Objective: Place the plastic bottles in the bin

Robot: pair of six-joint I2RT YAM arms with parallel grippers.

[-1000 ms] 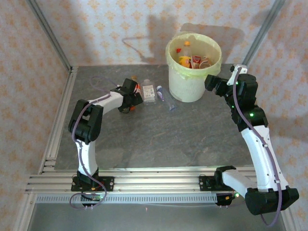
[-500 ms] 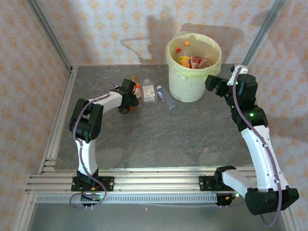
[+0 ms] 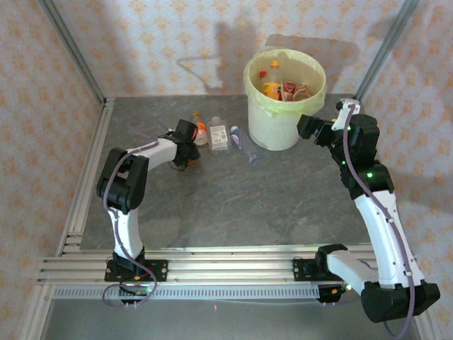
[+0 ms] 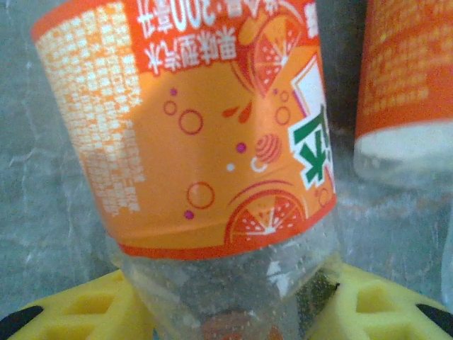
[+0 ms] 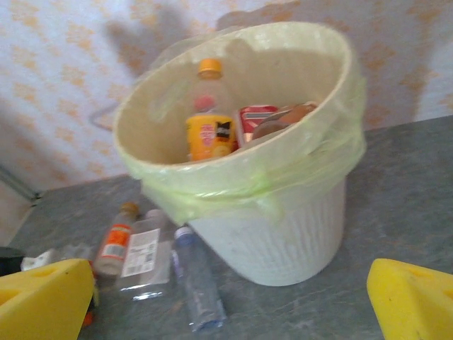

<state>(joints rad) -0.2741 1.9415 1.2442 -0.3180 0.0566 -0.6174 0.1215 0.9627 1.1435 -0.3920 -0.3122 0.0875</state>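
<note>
- Several bottles were already in the bin at the back of the table.
- Three loose bottles lay flat just left of it, not yet binned.
- Left gripper was clamped on an orange-label bottle. Pretty sure it was lying down, long axis straight out from the fingers.
- Right gripper was wide open by the bin, holding nothing.

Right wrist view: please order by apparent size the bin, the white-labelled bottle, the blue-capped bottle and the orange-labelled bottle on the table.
1. the bin, by far.
2. the white-labelled bottle and the blue-capped bottle: about alike; the blue-capped one lies nearer the camera, so unranked.
3. the orange-labelled bottle, smallest.
</note>
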